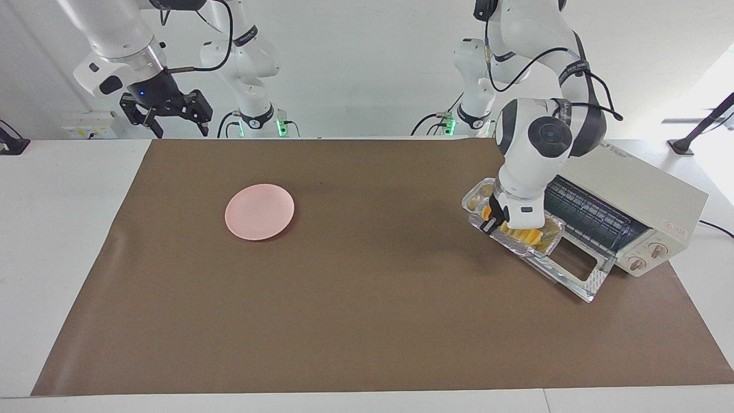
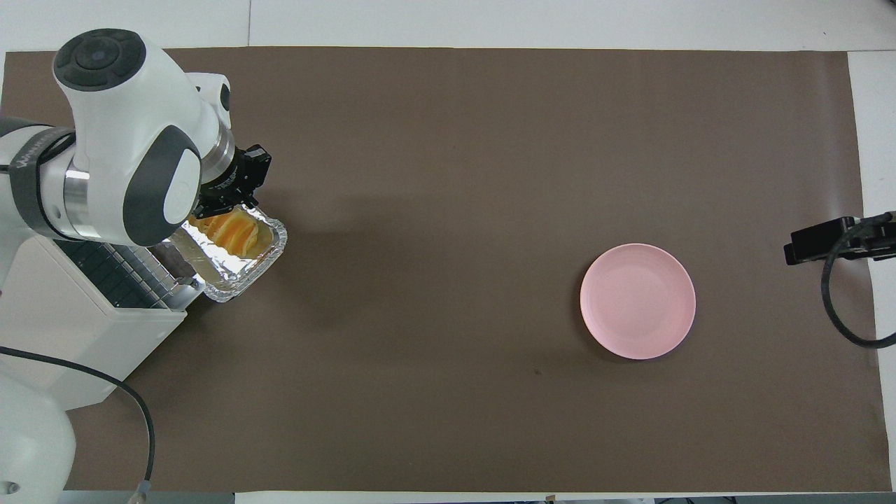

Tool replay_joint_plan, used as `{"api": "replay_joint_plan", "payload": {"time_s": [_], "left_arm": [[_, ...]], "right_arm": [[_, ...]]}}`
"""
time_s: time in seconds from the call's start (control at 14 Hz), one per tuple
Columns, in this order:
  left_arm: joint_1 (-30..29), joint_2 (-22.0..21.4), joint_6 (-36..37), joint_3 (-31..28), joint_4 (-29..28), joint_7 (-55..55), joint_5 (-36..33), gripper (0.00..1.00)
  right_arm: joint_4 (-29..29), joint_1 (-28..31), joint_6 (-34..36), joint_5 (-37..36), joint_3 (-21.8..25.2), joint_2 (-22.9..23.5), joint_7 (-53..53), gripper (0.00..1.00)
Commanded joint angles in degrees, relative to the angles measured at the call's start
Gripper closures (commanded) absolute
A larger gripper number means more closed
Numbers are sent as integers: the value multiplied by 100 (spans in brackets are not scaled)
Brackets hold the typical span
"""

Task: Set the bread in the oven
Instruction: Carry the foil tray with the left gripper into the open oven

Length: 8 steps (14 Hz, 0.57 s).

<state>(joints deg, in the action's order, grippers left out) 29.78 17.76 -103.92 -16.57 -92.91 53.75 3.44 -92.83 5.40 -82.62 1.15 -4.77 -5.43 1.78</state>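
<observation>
L gripper (image 1: 492,221) pinching foil tray (image 1: 551,244) rim over oven (image 1: 642,198) door, bread (image 1: 524,234) in tray just beside fingers; R gripper (image 1: 166,117) spread, waiting

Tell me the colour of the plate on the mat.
Pink: the plate shows it best in the overhead view.

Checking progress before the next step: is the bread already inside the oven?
No: the bread sits in the foil tray held over the oven door.
</observation>
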Motion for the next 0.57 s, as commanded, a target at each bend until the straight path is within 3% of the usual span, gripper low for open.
{"api": "replay_joint_plan", "payload": {"time_s": [0.0, 0.5], "left_arm": [[-321, -9, -172, -13, -61, -197, -89, 100], [-1210, -18, -331, -40, -149, -1357, -299, 100]], "right_arm": [[-16, 92, 88, 104, -16, -54, 174, 0], [-51, 66, 79, 78, -33, -99, 165, 0]]}}
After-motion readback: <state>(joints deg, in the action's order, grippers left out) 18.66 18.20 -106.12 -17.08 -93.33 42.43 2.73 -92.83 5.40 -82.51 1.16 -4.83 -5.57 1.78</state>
